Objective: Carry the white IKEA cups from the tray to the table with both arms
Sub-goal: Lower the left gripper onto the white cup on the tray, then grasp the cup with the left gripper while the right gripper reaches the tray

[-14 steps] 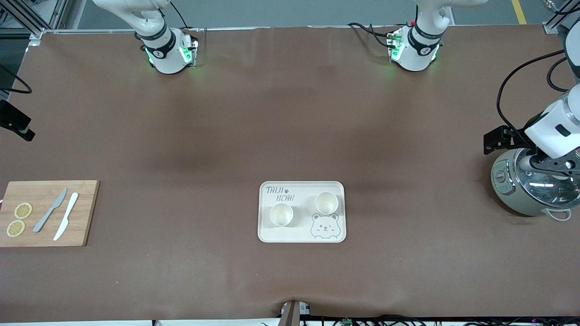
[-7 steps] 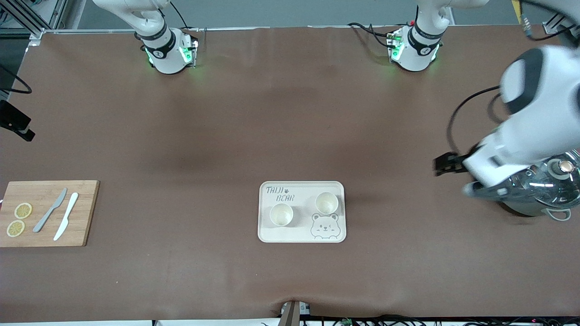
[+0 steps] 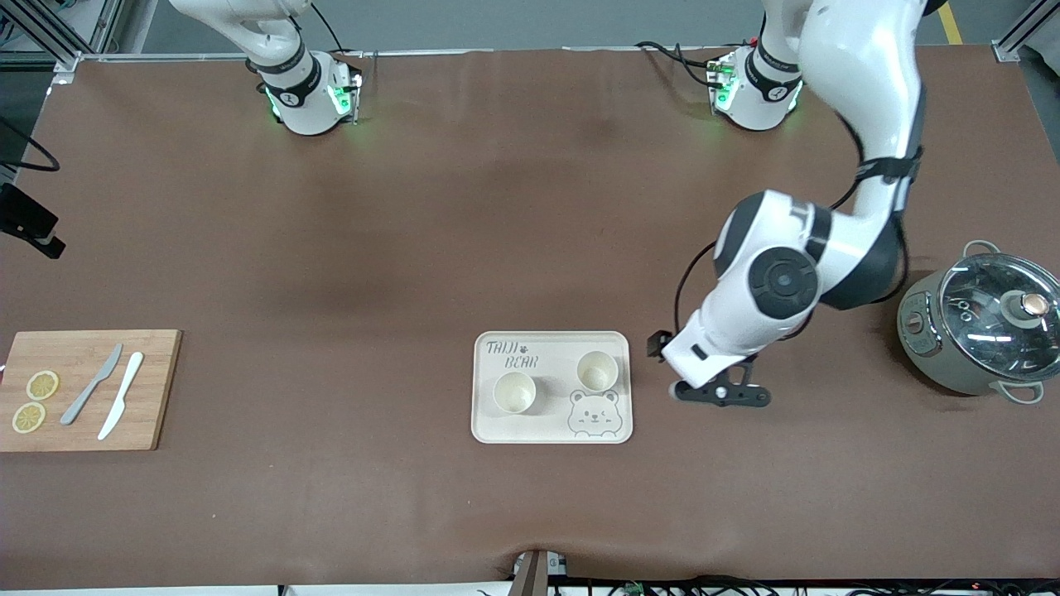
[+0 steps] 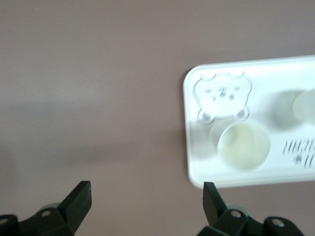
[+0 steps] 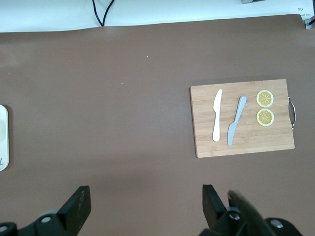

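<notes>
Two white IKEA cups stand upright on the bear-printed tray (image 3: 551, 429): one (image 3: 514, 391) toward the right arm's end, the other (image 3: 596, 371) beside the bear drawing. My left gripper (image 3: 719, 394) hangs open and empty over the bare table just off the tray's edge, toward the left arm's end. In the left wrist view the left gripper (image 4: 146, 192) is open, with the nearer cup (image 4: 243, 146), the second cup (image 4: 301, 105) and the tray (image 4: 197, 147) ahead of it. My right gripper (image 5: 146, 196) is open and empty high over the table; it shows at the very left edge of the front view.
A grey-green pot with glass lid (image 3: 979, 333) stands at the left arm's end. A wooden cutting board (image 3: 161, 389) at the right arm's end holds two knives (image 3: 91, 385) and two lemon slices (image 3: 42, 385). The right wrist view shows the board (image 5: 246, 142) and the tray's edge (image 5: 2, 137).
The left arm has swung from over the pot's lid across the table to beside the tray. The cups, the tray and the pot have stayed in place.
</notes>
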Motion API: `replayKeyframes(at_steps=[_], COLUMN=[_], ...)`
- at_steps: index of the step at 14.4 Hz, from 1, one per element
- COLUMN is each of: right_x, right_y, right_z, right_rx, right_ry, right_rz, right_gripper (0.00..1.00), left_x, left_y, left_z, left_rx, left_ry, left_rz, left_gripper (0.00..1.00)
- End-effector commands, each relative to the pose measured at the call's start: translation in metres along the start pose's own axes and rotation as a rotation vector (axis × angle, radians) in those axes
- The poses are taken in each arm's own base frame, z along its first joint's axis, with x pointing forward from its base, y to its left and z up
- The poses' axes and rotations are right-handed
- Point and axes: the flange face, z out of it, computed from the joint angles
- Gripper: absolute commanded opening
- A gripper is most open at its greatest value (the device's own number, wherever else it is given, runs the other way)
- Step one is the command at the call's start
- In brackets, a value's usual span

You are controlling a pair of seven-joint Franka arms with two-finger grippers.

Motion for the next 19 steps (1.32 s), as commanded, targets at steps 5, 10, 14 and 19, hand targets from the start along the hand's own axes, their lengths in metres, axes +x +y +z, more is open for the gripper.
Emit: replayKeyframes(at_steps=[5,10,14,19], right_x=[0.007,0.006,0.004,0.007], right_y=[0.0,0.003,-0.004,-0.078], right_z=[0.002,0.003,0.009,-0.001], right_rx=[-0.002,0.0,0.005,0.071], right_ry=[0.0,-0.007,-0.029,0.019], right_rz=[-0.005,0.008,-0.008,-0.017], right_gripper=[1.0,1.0,1.0,1.0], left_x=[0.0,-0.006,-0.008,-0.01], left_y=[0.036,0.058,0.069,0.076], left_z=[0.07,0.092,0.103,0.118], left_rx=[0.019,0.017,0.018,0.015], left_ry=[0.006,0.022,0.051,0.065], left_rz=[-0.009,-0.032,-0.044,-0.047], left_gripper=[1.0,1.0,1.0,1.0])
